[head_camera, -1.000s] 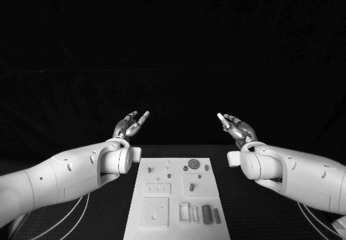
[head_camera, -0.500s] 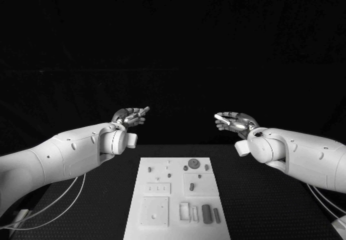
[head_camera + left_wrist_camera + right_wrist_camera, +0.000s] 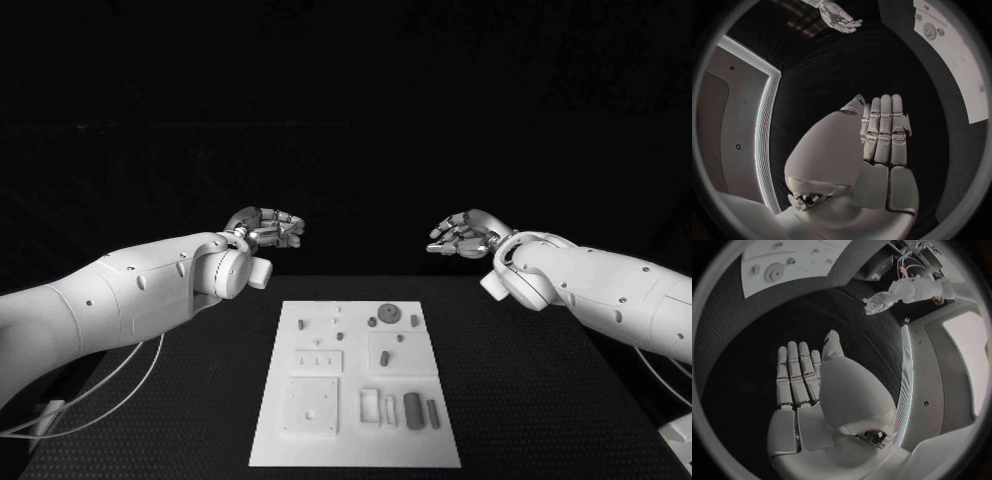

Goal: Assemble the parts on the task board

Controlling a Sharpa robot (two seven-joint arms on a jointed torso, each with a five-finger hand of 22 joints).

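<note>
One task board (image 3: 358, 455); two robot hands: left (image 3: 268, 228), right (image 3: 464, 233).

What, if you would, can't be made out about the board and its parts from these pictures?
- Small parts on the task board, head view: too small to tell their shapes or whether seated.
- Board's near end, left wrist view: cut off by the circle's rim.
- Board's near end, right wrist view: likewise cut off.
</note>
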